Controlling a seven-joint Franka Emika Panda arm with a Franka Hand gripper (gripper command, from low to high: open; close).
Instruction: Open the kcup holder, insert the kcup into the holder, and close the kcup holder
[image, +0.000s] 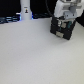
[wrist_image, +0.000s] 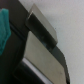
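White arm's black gripper at two o'clock over the bare white table (grip state cannot be told), tall white post at eleven o'clock, gripper's pale finger pads close in the wrist view.

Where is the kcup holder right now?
The kcup holder is not in sight; the black shape toward the back of the white table, on the exterior view's right, is the gripper. The white bottle-like post stands off to its left in that view.
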